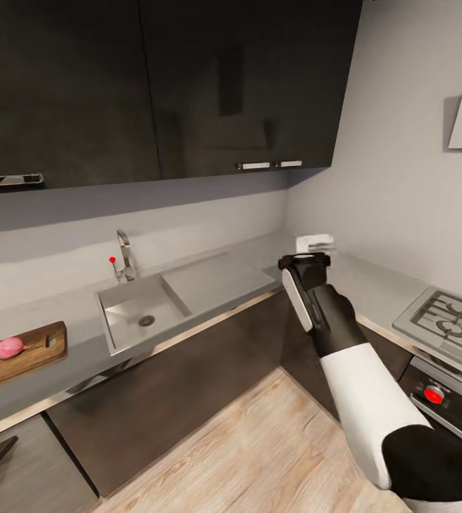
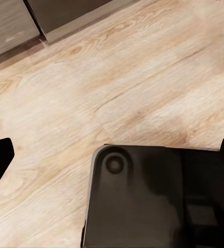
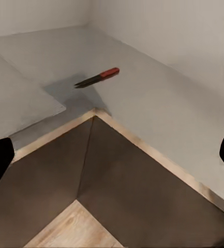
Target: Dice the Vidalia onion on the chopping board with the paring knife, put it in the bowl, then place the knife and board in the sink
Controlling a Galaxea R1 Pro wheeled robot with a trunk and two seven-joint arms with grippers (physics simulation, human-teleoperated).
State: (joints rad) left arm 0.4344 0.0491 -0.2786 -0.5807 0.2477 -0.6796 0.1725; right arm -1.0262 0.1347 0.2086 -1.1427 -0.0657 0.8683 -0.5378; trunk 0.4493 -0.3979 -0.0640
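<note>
Onion: the Vidalia onion (image 1: 9, 348) already lies on the chopping board (image 1: 18, 354), at about 9 o'clock in the head view, on the countertop (image 1: 74, 313) left of the sink (image 1: 144, 308).
Knife: the paring knife (image 3: 96, 78) lies on the corner stretch of countertop, at about 12 o'clock from the right gripper (image 3: 112, 155) in the right wrist view, well apart from it.
Right gripper: released, its two fingertips spread wide at the picture's edges, nothing between them; the arm reaches toward the corner.
Left gripper (image 2: 112, 155): spread open and empty, pointing down at the wood floor (image 2: 117, 77) above a dark part of the robot's base (image 2: 158, 196).
Risk: the knife is slim and lies flat on a glossy top, so a shallow or off-centre pinch could likely skid it toward the wall; a descent too steep could likely drive the fingertips into the counter.
Risk: the onion is round and could roll off the board if the board is bumped.
Hidden: in the head view the right arm covers the corner where the knife lies; the board's left end is cut off by the frame.
Not the bowl: the white object (image 1: 314, 244) beyond the wrist is part of the right gripper.
</note>
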